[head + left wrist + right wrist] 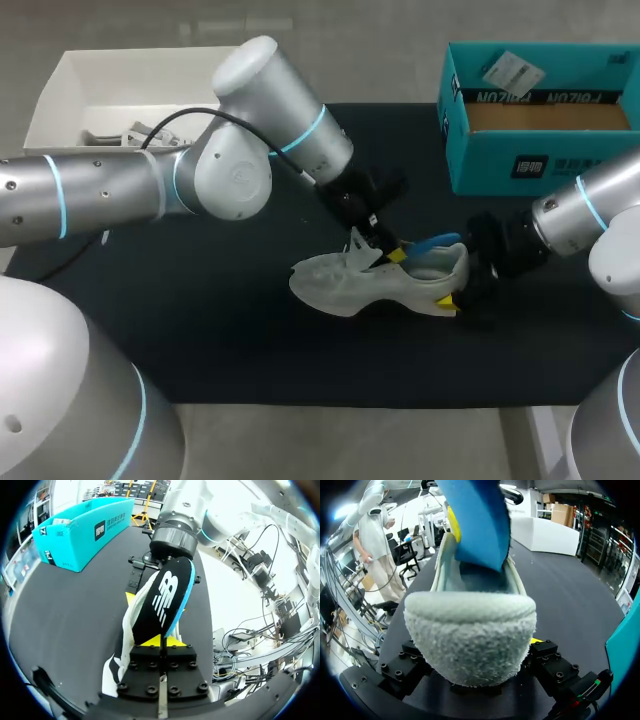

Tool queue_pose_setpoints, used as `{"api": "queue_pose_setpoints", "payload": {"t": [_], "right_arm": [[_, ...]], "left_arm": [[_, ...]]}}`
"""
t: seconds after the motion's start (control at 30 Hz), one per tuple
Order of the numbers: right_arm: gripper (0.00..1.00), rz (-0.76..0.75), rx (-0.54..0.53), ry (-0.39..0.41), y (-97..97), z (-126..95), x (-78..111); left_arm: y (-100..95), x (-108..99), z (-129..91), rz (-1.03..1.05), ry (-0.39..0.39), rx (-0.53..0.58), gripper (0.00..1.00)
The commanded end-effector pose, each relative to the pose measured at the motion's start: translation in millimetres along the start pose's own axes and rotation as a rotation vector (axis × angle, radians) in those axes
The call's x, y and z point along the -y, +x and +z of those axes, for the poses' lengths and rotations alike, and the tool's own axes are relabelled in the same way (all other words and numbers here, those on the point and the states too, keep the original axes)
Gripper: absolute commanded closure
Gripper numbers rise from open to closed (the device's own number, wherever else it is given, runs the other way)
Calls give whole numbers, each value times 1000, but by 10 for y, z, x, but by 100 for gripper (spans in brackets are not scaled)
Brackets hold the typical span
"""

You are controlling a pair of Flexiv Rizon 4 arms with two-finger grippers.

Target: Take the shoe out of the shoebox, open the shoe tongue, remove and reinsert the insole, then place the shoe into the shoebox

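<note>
A white shoe (pixel 372 284) stands upright on the black mat, toe toward my left arm. My left gripper (pixel 393 256) hangs over its opening, shut on one end of the insole (pixel 437 242), which is black on top and blue underneath. The left wrist view shows the insole (pixel 164 597) pinched between the yellow tips of that gripper (pixel 161 641), slanting up out of the shoe (pixel 129 628). My right gripper (pixel 462 292) is at the heel. In the right wrist view the fuzzy heel (pixel 470 637) fills the gap in the gripper (pixel 477 676), touching both fingers, below the insole (pixel 476 522).
The teal shoebox (pixel 470 150) stands open at the back right of the mat, its wall (pixel 80 535) also in the left wrist view. A white box (pixel 52 95) with small items sits at the back left. Bare mat (pixel 200 330) lies in front of the shoe.
</note>
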State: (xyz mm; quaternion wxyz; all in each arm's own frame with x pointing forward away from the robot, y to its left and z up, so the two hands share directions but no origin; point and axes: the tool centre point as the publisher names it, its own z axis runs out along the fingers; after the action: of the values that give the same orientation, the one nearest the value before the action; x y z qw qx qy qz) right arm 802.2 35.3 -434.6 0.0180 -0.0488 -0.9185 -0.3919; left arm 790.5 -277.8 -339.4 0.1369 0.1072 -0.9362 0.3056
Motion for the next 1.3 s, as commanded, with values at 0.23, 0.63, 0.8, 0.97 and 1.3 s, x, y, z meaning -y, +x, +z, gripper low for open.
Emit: {"api": "queue_pose_setpoints", "payload": {"t": [0.23,0.63,0.8,0.97,1.3], "right_arm": [[100,1,1,3,12,54,21],[100,1,1,3,12,54,21],[100,1,1,3,12,54,21],[100,1,1,3,12,54,21],[100,1,1,3,12,54,21]], "left_arm": [[116,156,-234,-7,124,-123,100],[313,632,-500,41,249,-152,100],[383,860,-635,57,305,-194,100],[493,1144,-846,97,378,-219,100],[911,1575,-1374,169,547,-361,100]]}}
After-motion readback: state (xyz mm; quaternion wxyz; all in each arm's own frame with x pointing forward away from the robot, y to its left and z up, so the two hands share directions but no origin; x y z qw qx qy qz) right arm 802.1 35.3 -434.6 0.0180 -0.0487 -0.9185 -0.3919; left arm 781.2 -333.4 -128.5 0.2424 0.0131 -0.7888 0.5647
